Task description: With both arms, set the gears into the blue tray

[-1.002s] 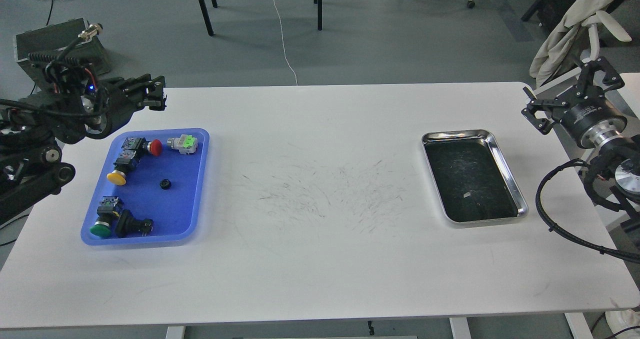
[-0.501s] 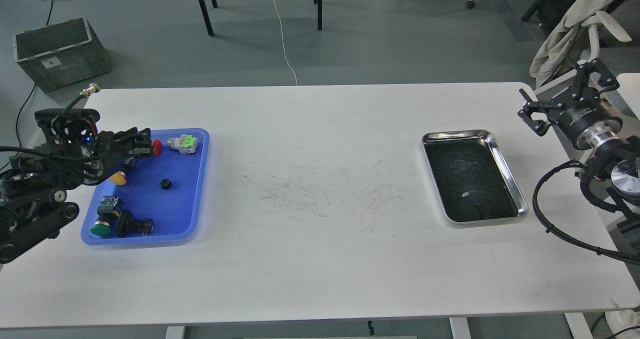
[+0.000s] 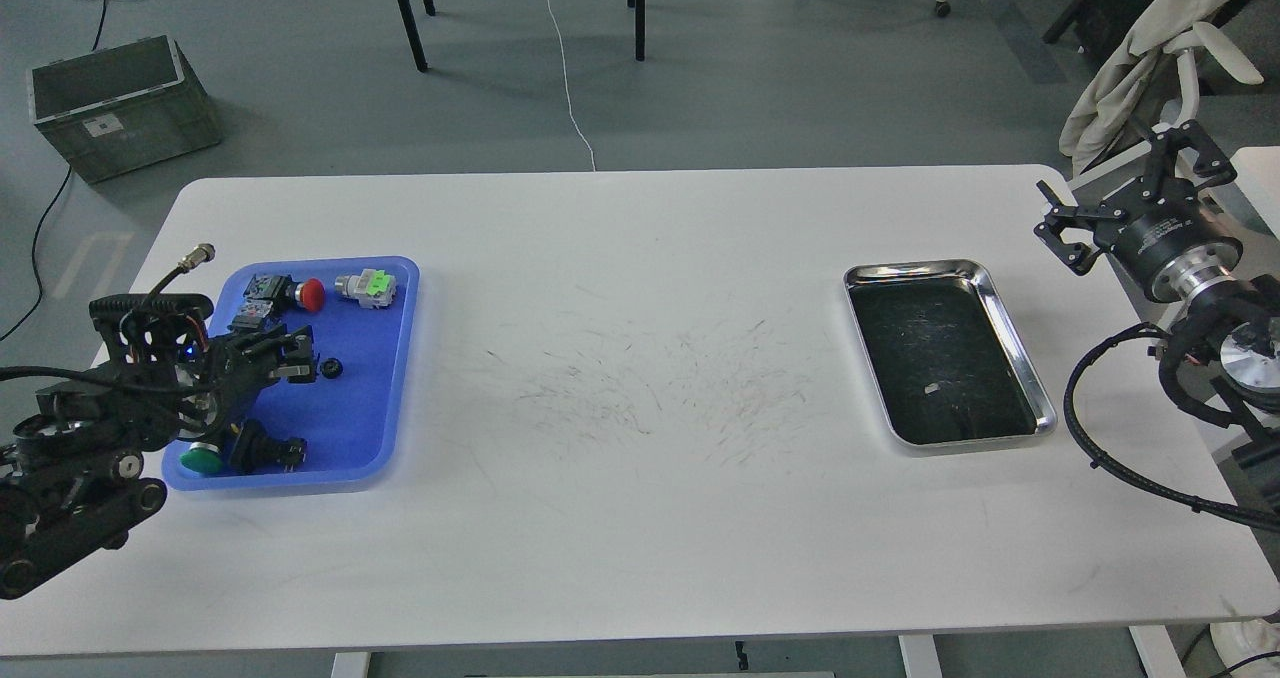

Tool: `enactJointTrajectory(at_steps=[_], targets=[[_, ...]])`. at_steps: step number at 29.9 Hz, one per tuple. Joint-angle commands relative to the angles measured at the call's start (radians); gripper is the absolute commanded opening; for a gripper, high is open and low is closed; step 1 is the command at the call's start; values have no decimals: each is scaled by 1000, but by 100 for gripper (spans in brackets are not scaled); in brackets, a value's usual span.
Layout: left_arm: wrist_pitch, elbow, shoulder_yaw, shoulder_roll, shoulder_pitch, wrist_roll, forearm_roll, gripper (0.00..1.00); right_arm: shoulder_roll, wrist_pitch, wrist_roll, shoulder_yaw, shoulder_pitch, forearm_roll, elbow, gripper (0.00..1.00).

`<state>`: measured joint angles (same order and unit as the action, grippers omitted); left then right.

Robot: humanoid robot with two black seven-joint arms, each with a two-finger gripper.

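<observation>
The blue tray (image 3: 385,358) lies at the table's left end. One small black gear (image 3: 330,366) rests on its floor near the middle. My left gripper (image 3: 293,355) hangs low over the tray just left of that gear, its two fingers slightly apart with nothing between them. My left arm covers part of the tray's left side. My right gripper (image 3: 1115,183) is off the table's far right corner, spread wide open and empty, well away from both trays.
Inside the blue tray also lie a red push-button switch (image 3: 300,293), a grey-and-green switch (image 3: 367,286), a green button (image 3: 200,458) and a black switch body (image 3: 265,448). A steel tray (image 3: 1000,303) with a black liner sits at the right. A grey crate (image 3: 120,103) stands on the floor.
My left arm has swung from beyond the tray's far left corner toward me and down, so its gripper now hangs over the tray beside the gear. The right gripper barely shifted.
</observation>
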<state>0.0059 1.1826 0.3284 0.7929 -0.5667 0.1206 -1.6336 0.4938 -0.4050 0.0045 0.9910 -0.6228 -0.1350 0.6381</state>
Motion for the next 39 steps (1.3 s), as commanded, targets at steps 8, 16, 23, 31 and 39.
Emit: enactJointTrajectory(at_steps=[8,16,23,31,39], targets=[[17,78,-2,43,76,8,-46,7,0,-2,0,1,3,0,2,98],[22,77,0,32,96,8,-65,9,0,-5,0,1,3,0,0,98],[60,77,6,32,102,2,-63,74,0,-5,0,0,5,0,0,98],[81,78,35,45,94,-9,-54,98,-1,-3,0,-2,5,0,2,98],[74,114,208,16,-24,1,33,98,-1,0,0,0,-6,0,5,98]])
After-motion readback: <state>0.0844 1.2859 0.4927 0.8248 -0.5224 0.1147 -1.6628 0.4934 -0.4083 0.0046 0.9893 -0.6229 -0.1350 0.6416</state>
